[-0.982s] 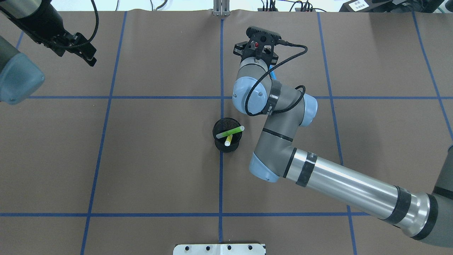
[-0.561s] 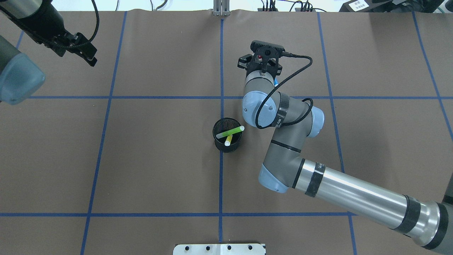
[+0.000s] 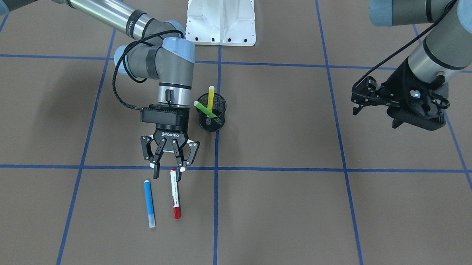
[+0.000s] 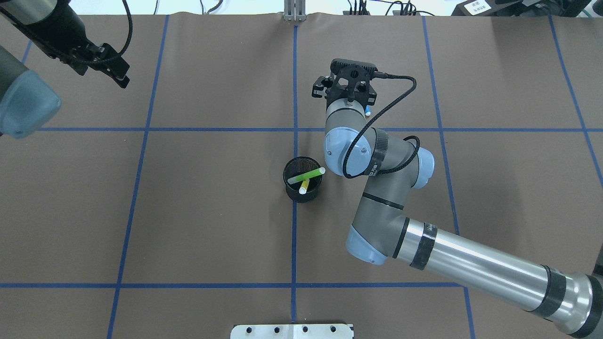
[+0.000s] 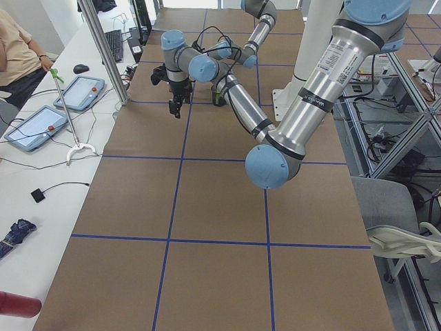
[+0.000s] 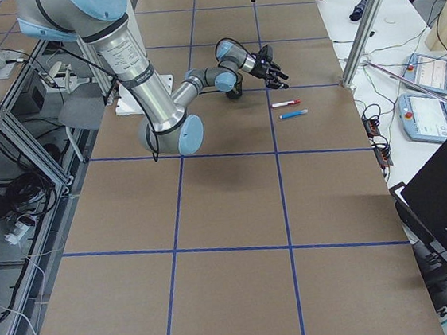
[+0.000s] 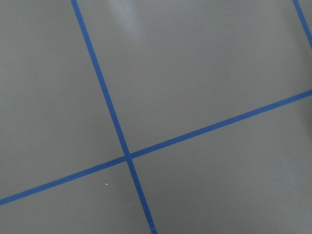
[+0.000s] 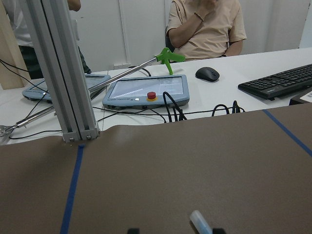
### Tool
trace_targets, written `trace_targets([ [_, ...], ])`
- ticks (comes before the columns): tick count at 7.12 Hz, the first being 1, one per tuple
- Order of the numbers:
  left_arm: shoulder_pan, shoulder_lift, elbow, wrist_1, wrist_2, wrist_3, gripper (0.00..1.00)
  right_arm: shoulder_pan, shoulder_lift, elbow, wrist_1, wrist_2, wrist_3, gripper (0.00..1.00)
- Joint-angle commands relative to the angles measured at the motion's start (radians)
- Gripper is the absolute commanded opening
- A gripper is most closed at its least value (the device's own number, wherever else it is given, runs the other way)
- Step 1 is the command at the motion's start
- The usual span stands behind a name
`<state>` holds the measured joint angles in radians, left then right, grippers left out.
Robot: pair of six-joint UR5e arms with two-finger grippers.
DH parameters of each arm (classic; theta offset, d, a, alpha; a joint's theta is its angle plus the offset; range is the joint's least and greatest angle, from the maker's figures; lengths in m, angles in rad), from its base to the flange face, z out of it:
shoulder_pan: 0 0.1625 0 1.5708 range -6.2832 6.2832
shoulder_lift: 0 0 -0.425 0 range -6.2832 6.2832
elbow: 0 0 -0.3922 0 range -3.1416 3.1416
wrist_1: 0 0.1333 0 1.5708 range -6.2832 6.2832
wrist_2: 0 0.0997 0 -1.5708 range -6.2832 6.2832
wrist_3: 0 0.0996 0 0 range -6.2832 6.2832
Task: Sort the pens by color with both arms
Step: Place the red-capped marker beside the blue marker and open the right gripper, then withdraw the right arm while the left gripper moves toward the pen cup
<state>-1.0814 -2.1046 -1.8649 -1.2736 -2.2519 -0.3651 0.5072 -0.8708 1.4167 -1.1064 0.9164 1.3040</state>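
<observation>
Backed right gripper (image 3: 167,171) off toward cup (image 3: 210,118), fingers spread, empty. Red-cap pen (image 3: 174,193) now flat on table (image 3: 296,214) beside blue pen (image 3: 149,203), far of cup. Green pen (image 3: 204,108), yellow pen (image 3: 211,95) in cup, next up. Left gripper (image 4: 120,78) parked far left, open, empty.

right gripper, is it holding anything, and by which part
Nothing. The right gripper stands open, and the red-capped pen lies on the table, out of its grip.

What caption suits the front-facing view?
Right gripper, jaws open, over one end of the red pen, blue pen alongside; green pen and yellow pen in the cup.
</observation>
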Motion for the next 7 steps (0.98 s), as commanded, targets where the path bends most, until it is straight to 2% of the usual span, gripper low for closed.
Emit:
trace_targets([
  [1, 0.000, -0.002, 0.001, -0.001, 0.000, -0.018, 0.99, 0.026, 0.006, 0.040, -0.003, 0.108, -0.026, 0.69],
  [3, 0.017, -0.009, 0.000, -0.054, 0.000, -0.171, 0.99, 0.111, 0.006, 0.053, -0.010, 0.334, -0.023, 0.90],
  [4, 0.044, -0.009, 0.001, -0.099, 0.000, -0.254, 0.99, 0.144, 0.004, 0.053, -0.015, 0.419, -0.025, 0.98],
  [6, 0.104, -0.041, 0.009, -0.125, 0.014, -0.365, 0.99, 0.281, 0.007, 0.074, -0.137, 0.780, -0.050, 0.98],
  [7, 0.126, -0.058, 0.015, -0.125, 0.015, -0.418, 0.99, 0.342, 0.009, 0.085, -0.197, 0.921, -0.139, 0.98],
])
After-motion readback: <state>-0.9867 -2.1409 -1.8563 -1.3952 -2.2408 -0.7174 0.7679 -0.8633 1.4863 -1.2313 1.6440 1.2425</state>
